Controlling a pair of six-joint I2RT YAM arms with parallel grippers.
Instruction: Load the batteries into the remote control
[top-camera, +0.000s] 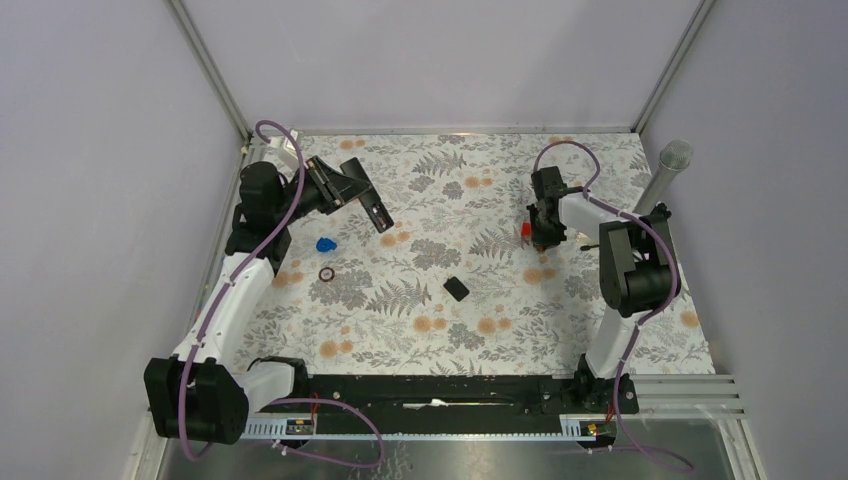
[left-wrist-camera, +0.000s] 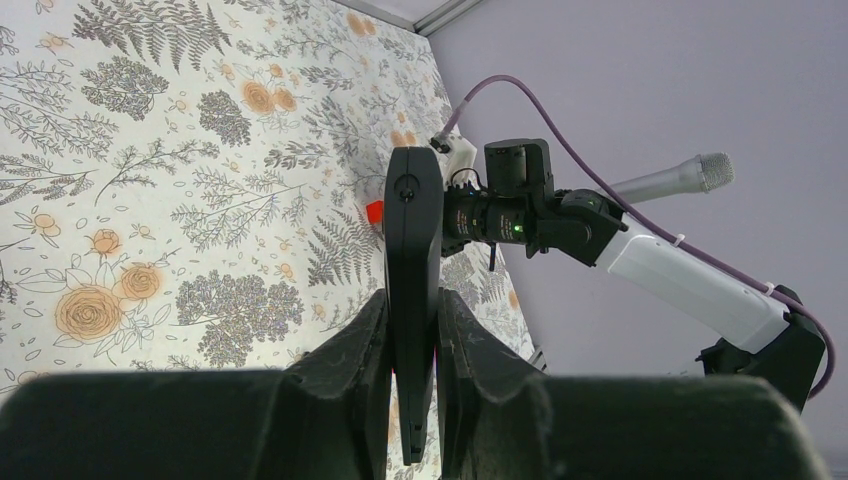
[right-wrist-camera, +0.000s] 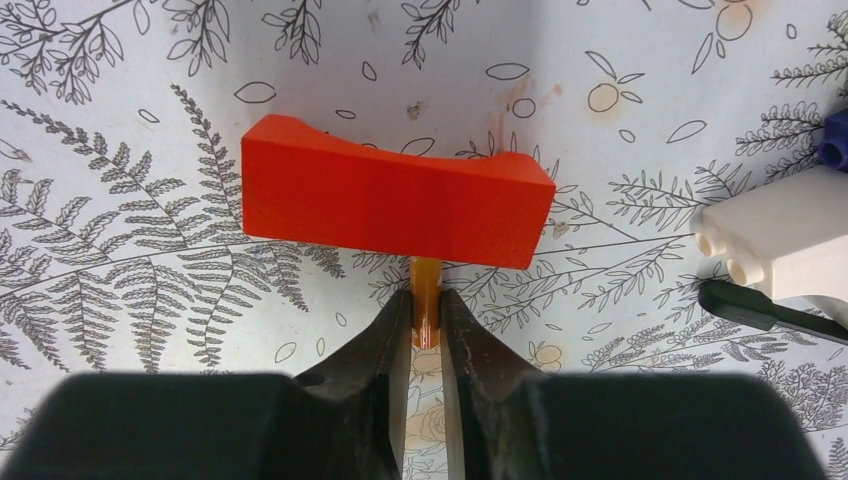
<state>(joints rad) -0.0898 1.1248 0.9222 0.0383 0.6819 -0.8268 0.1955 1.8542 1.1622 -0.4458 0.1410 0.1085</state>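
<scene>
My left gripper (left-wrist-camera: 413, 300) is shut on the remote control (left-wrist-camera: 413, 250), a slim black bar held on edge above the mat; from above, the remote control (top-camera: 372, 205) sticks out of the left gripper (top-camera: 355, 190) left of centre. Over on the right, my right gripper (right-wrist-camera: 427, 298) is shut on a slim amber cylinder, apparently a battery (right-wrist-camera: 426, 275), that pokes out from under the red block (right-wrist-camera: 390, 195). In the top view the right gripper (top-camera: 540, 238) points down right beside the red block (top-camera: 525, 232). The rest of the battery is hidden under the block.
A small flat black cover (top-camera: 456, 288) lies mid-mat. A blue piece (top-camera: 325, 244) and a dark ring (top-camera: 327, 274) lie left of centre. A microphone (top-camera: 665, 175) stands at the far right. A white block (right-wrist-camera: 770, 245) sits right of the red block.
</scene>
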